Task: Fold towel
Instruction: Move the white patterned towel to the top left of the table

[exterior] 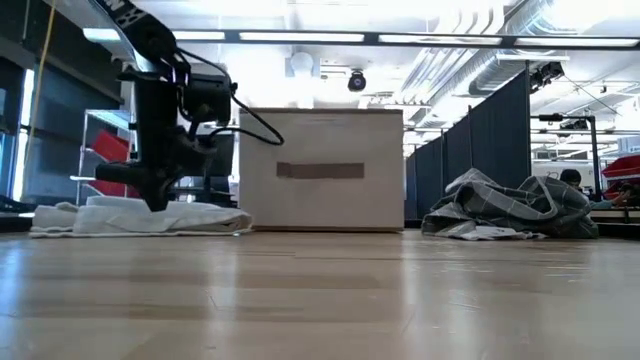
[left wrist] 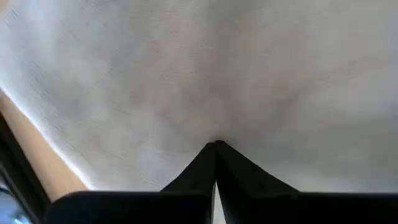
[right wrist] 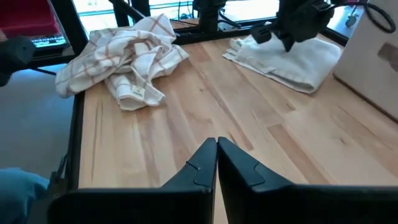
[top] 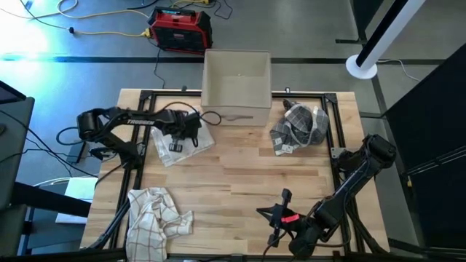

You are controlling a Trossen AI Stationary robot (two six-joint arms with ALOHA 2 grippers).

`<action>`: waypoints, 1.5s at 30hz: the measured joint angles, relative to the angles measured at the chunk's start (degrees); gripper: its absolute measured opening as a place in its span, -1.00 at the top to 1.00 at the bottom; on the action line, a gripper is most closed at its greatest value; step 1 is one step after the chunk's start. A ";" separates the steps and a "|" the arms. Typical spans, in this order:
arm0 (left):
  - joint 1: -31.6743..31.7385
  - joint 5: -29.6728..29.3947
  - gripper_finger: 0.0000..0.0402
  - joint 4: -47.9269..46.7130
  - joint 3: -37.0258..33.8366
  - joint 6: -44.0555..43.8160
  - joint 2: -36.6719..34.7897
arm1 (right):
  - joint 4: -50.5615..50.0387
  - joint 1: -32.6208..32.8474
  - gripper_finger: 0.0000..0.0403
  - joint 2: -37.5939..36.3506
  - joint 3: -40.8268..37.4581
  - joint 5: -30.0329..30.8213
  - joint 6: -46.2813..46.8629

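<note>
Folded flat white cloth towel (top: pixel 183 145) under left gripper (top: pixel 177 135), fingers pressed together.
Crumpled checked towel (top: pixel 155 215) and grey plaid towel (top: pixel 298 127) unfolded; right gripper (top: pixel 271 213) clenched, idle.

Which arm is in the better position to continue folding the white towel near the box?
The left. Its pincer is shut and pressing down on the white towel beside the box. The right pincer, also shut, hovers over bare table at the opposite edge.

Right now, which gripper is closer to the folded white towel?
Left. The left gripper is pressed down on the white towel by the box. The right gripper sits across the table, well away from it.
</note>
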 joint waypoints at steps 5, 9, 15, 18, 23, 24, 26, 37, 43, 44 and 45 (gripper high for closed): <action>4.42 0.62 1.00 2.76 0.03 5.46 -0.04 | 0.00 0.07 1.00 0.00 0.00 0.59 1.03; 4.62 -3.20 1.00 0.03 1.05 -4.26 -0.28 | 0.39 0.13 1.00 0.00 0.00 0.59 1.17; -1.72 3.00 1.00 -14.16 5.59 -31.07 -1.24 | 0.40 0.12 1.00 0.00 0.00 0.83 0.86; -7.72 8.58 1.00 -14.16 4.78 -38.12 -2.56 | 0.39 0.07 1.00 0.00 0.00 0.85 0.93; -16.87 13.51 1.00 -9.32 2.16 -43.93 -2.75 | 0.24 0.07 1.00 0.00 0.00 0.96 0.73; -17.84 13.74 1.00 -8.12 1.16 -43.94 -2.75 | 0.03 0.07 1.00 0.00 0.00 0.98 0.70; -18.11 13.60 1.00 -7.22 -0.79 -43.79 -2.73 | -0.48 0.04 1.00 0.00 0.00 0.96 0.70; -6.34 4.22 1.00 -5.14 -1.72 -35.17 1.48 | -0.85 0.04 1.00 0.02 0.00 0.99 2.08; -2.13 -1.48 1.00 -4.80 -1.61 -28.78 3.56 | -0.26 0.35 1.00 0.02 0.00 1.00 2.33; -2.14 -2.52 1.00 -5.06 -1.51 -28.95 3.61 | -0.14 0.36 1.00 0.02 0.00 1.00 2.29; -2.48 -3.69 1.00 -6.21 -1.11 -29.64 3.61 | -0.07 0.37 1.00 0.02 0.00 1.00 2.25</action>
